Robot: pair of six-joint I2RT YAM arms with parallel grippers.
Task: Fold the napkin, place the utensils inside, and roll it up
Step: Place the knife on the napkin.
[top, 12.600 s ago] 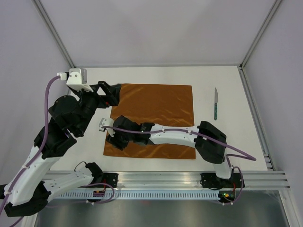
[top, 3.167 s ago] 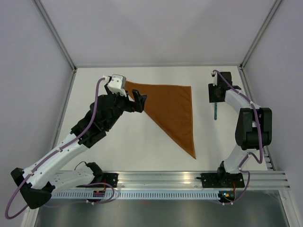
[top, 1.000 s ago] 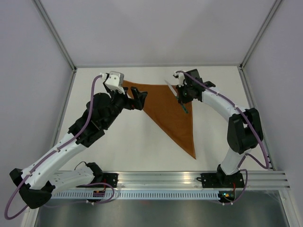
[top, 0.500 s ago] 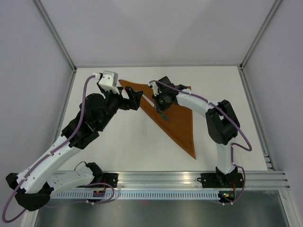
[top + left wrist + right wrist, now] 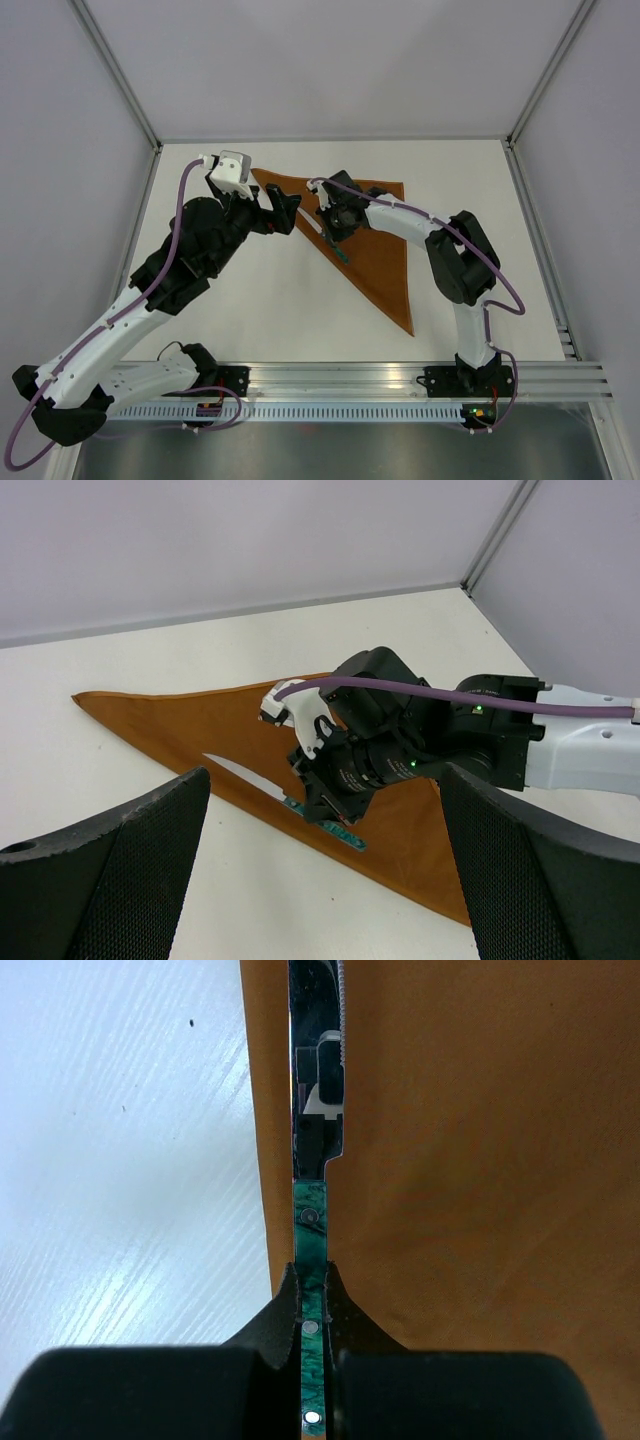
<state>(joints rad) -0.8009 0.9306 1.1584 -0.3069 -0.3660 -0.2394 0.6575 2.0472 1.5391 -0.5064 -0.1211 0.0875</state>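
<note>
The rust-orange napkin (image 5: 385, 240) lies folded into a triangle, its long folded edge running from the far left corner down to the near right. My right gripper (image 5: 335, 228) is shut on the teal-green handle of a knife (image 5: 310, 1225), the only utensil in view. The knife lies along that folded edge, its steel blade (image 5: 240, 776) pointing to the far left corner. My left gripper (image 5: 287, 213) hovers open just left of the knife, its mesh-padded fingers (image 5: 120, 880) wide apart with nothing between them.
The white table (image 5: 250, 310) is bounded by pale walls with metal corner posts (image 5: 115, 75) at the back. An aluminium rail (image 5: 350, 380) carrying both arm bases runs along the near edge. The right arm (image 5: 455, 250) arches over the napkin's right half.
The napkin was a flat square and is now a triangle. My right gripper has carried the knife from the table's right side onto the napkin's folded edge. The left arm has shifted and come lower.
</note>
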